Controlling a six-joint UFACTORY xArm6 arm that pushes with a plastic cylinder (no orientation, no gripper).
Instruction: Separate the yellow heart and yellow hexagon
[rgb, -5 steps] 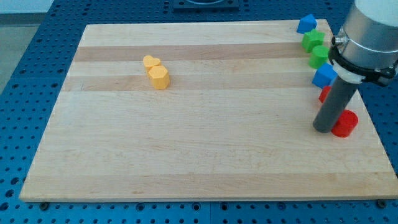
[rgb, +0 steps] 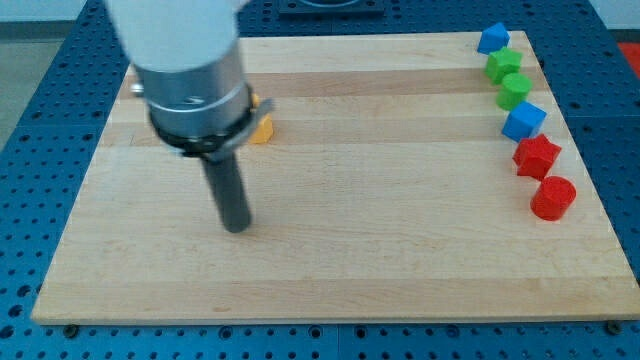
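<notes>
My tip rests on the wooden board at the view's left of centre. The two yellow blocks lie above it toward the view's top and are partly hidden behind the arm's body. A good part of the hexagon and a bit of the heart show at the right of the arm. The tip stands well below the yellow blocks, apart from them.
Along the board's right edge lie a blue block, a green block, another green block, a blue block, a red star-like block and a red cylinder-like block.
The arm has swept from the board's right side, beside the red blocks, across to the left side, just below the yellow blocks. It now partly covers the yellow blocks.
</notes>
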